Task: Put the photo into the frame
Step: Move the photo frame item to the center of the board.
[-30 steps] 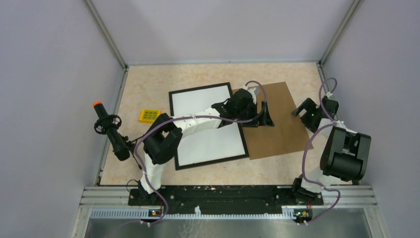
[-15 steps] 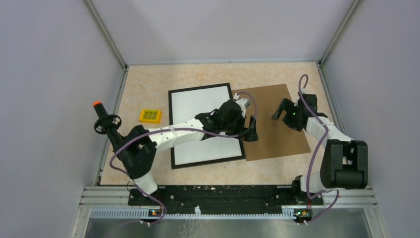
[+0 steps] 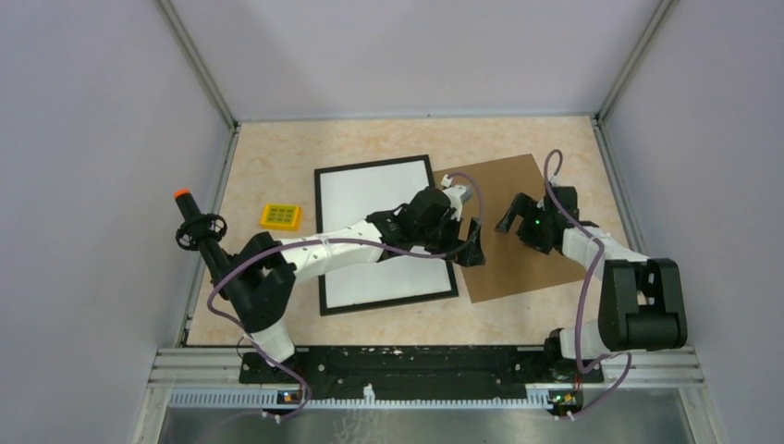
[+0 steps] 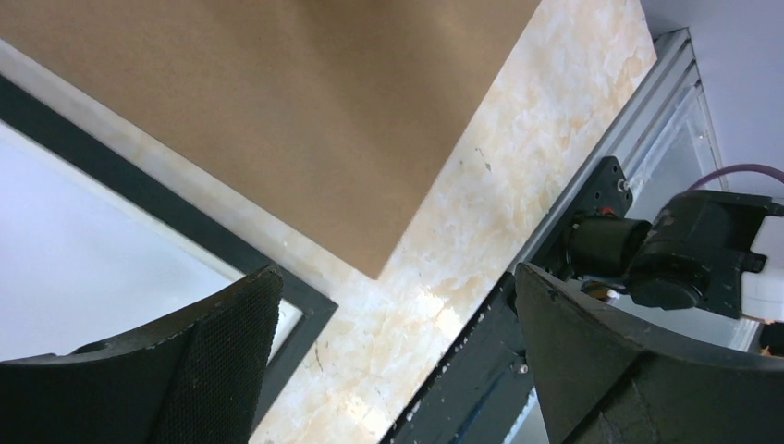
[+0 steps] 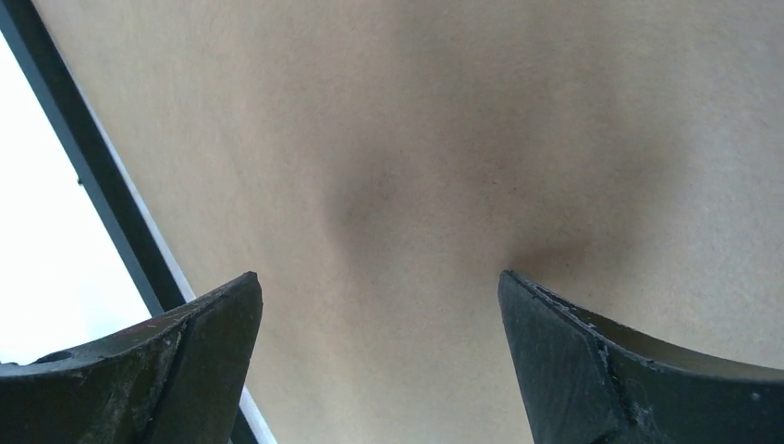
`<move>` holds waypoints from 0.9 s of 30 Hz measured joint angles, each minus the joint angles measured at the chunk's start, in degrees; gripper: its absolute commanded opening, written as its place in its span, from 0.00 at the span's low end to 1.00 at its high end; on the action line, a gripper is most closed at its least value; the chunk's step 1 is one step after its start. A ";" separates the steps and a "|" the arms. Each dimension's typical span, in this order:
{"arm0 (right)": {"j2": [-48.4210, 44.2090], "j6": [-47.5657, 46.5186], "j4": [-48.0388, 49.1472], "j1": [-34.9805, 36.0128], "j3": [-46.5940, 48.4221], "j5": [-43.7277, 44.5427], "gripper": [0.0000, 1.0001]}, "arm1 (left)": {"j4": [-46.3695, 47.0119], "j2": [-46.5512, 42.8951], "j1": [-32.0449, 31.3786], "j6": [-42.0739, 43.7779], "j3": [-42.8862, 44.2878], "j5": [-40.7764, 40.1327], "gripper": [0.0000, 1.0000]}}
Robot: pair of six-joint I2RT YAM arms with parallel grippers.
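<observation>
On the desk (image 3: 277, 148), the photo (image 3: 370, 194) lies white-back-up inside the frame (image 3: 319, 240). At its 3 o'clock sits the cardboard sheet (image 3: 504, 185), where I hover the left gripper (image 3: 471, 250) and right gripper (image 3: 507, 220), both open and empty, probably to lift it as backing.

My left arm (image 3: 342, 248) hides the frame's (image 3: 374, 164) right edge, and I can't tell whether the white sheet (image 3: 370, 190) inside is the photo. The yellow item (image 3: 280, 216) at left is too small to identify.

I see a brown cardboard sheet (image 3: 518, 273) flat on my marbled table (image 3: 277, 157), right of centre, a small yellow block (image 3: 280, 216) towards the left, a black orange-tipped tool (image 3: 205, 240) at the left edge, a metal rail (image 3: 416, 365) nearest me
</observation>
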 measured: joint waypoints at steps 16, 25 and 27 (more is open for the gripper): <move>-10.43 1.38 -1.51 -13.00 -7.93 -3.19 0.99 | -3.39 21.05 0.11 -1.01 16.11 -0.20 0.98; -7.34 0.66 -12.59 -13.05 4.46 7.87 0.99 | -4.31 25.05 1.05 -8.00 18.18 -6.14 0.98; -3.28 0.50 -12.79 -13.27 9.84 10.51 0.99 | -3.52 25.05 1.55 -9.14 17.86 -6.64 0.98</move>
